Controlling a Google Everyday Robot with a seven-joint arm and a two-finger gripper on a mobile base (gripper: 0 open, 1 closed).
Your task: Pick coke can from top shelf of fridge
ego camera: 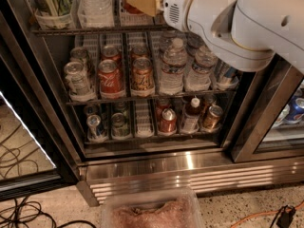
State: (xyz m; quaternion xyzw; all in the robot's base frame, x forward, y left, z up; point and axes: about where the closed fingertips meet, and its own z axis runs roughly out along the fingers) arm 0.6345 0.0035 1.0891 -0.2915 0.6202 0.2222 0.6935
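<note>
My gripper (142, 0), tan-coloured at the end of the big white arm (228, 20), reaches into the fridge (156, 163) at the top shelf (95, 30), near the frame's upper edge. A bit of red, likely the coke can (130, 10), shows just behind and below the gripper; most of it is hidden. The top shelf also holds a cup of green stalks (52, 4) and a clear bottle (97, 4).
The middle rack holds another red cola can (109, 77), a brown-gold can (142, 75), silver cans (77, 77) and water bottles (173, 68). The lower rack holds more cans and bottles. A clear plastic tub (152, 210) stands on the floor in front; cables (19, 208) lie at the left.
</note>
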